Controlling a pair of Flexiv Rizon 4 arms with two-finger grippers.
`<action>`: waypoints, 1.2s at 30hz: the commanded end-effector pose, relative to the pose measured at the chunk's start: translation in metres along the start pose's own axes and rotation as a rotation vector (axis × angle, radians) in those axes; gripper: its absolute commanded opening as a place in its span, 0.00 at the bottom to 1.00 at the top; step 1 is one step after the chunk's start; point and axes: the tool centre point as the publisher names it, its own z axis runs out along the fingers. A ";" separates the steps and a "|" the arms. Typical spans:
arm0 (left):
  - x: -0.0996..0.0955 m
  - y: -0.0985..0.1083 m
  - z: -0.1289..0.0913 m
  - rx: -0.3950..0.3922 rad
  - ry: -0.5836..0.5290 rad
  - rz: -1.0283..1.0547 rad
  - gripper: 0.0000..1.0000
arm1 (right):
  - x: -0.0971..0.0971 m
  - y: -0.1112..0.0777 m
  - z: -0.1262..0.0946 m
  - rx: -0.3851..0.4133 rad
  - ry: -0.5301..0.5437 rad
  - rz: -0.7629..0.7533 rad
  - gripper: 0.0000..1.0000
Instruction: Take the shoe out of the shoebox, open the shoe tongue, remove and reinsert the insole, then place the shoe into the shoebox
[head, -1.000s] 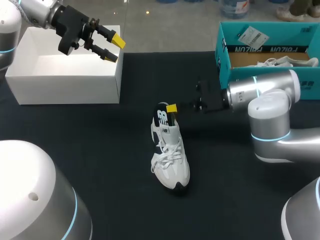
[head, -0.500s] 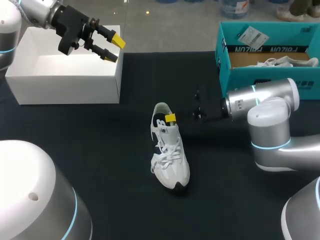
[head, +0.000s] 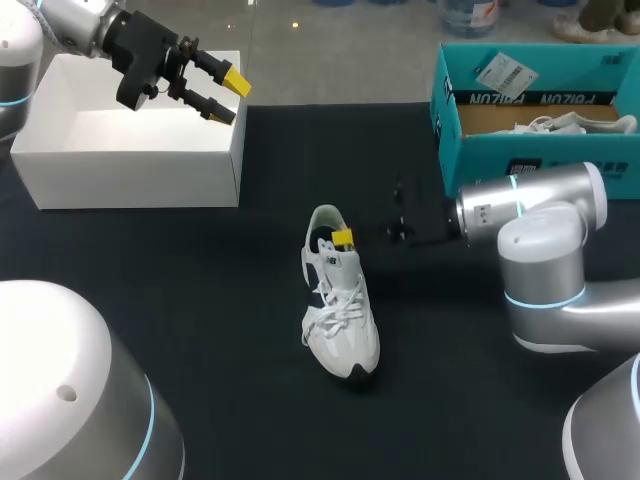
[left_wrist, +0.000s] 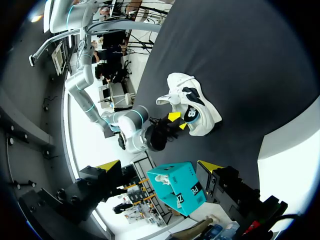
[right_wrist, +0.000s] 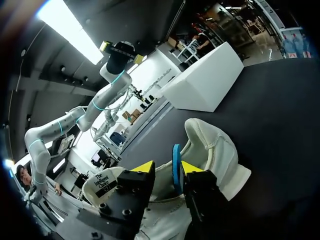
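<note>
- The white shoe (head: 340, 310) lies on the dark desk (head: 180, 290), out of the teal shoebox (head: 520, 150). The shoebox stands back beside the right arm's wrist.
- The right gripper (head: 342, 238) is poked into the shoe's heel opening.
- In its own wrist view, its fingers stand apart with the blue edge of the insole (right_wrist: 176, 167) upright between them. The edge sits close against one finger, with a sliver of gap to the other, so I would not call it clamped now.
- The step in hand looks like putting the insole back in.
- To do it well, I reckon the gripper should let go cleanly of that blue edge. It should open wide enough to come away without dragging the insole, and stay off the padded heel collar (right_wrist: 212, 145) just ahead of it.
- The empty gripper wants to go up and back out of the heel, slowly. Nothing pins the shoe down, so it could ride up with the gripper.
- The left gripper (head: 228, 97) hangs well away over the white box (head: 130, 150), fingers spread and holding nothing. It looks free to steady the toe if needed.
</note>
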 end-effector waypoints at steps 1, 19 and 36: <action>0.000 0.000 0.000 0.001 0.003 0.001 1.00 | 0.010 0.010 -0.006 0.019 -0.020 -0.011 1.00; 0.000 0.000 0.000 0.001 0.003 0.001 1.00 | 0.015 0.056 -0.029 -0.044 -0.190 0.012 1.00; 0.000 0.000 0.000 0.001 0.003 0.001 1.00 | 0.021 0.065 -0.036 0.011 -0.373 0.135 0.00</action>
